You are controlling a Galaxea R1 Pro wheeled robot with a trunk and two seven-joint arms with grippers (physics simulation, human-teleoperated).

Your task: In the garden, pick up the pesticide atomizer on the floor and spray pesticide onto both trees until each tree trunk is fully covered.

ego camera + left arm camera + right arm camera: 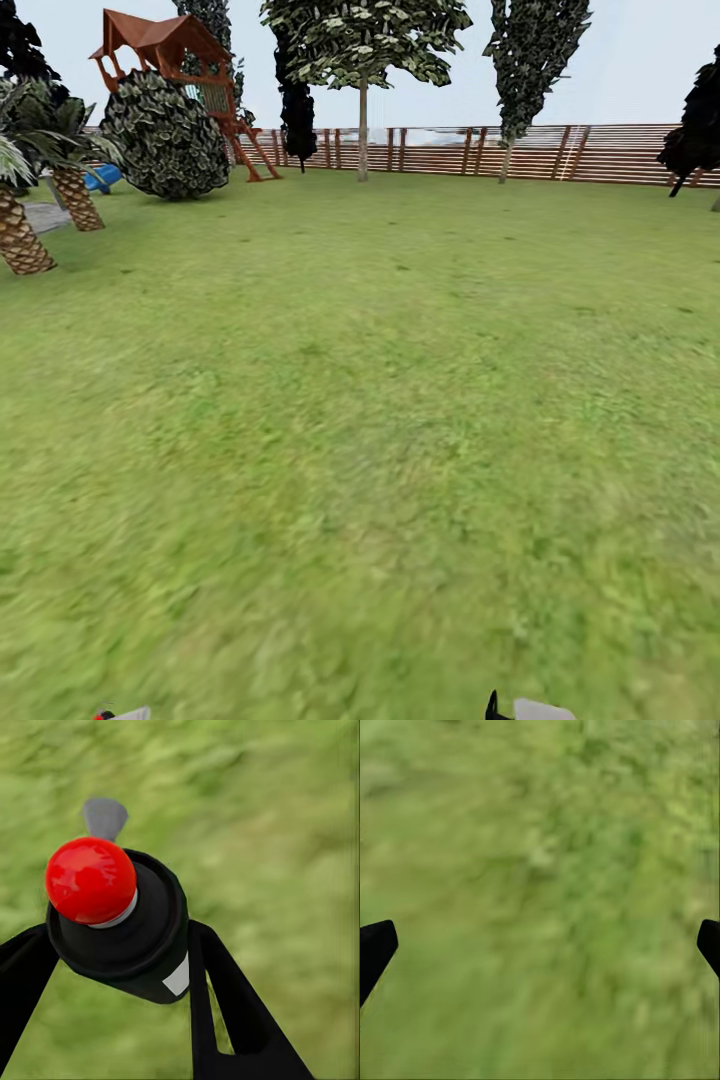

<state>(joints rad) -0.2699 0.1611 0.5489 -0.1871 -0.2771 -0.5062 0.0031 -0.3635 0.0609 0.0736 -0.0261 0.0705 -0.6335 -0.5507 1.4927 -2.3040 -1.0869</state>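
Head view: open lawn (360, 430) fills most of the frame, with a brown slat fence (560, 152) running across the upper right. Upper left of the frame holds a red-brown wooden play tower (175, 60), a round dark bush (165, 135) in front of it, and two scaly-trunked palms (45, 210) at the left edge. A thin-stemmed leafy tree (362, 70) stands at upper centre before the fence, with dark columnar trees (535, 60) to its right. Left wrist view: the left gripper (120, 945) is clamped on the pesticide atomizer (142, 945), one black finger (22, 975) on each side of the dark body; its red dome cap (91, 879) sits centre-left of the frame, a white label patch visible just below. Grass blurs behind. Right wrist view: the right gripper (540, 945) has its jaws spread wide, black fingertips (375, 949) at the frame's left and right edges, nothing between them but grass.
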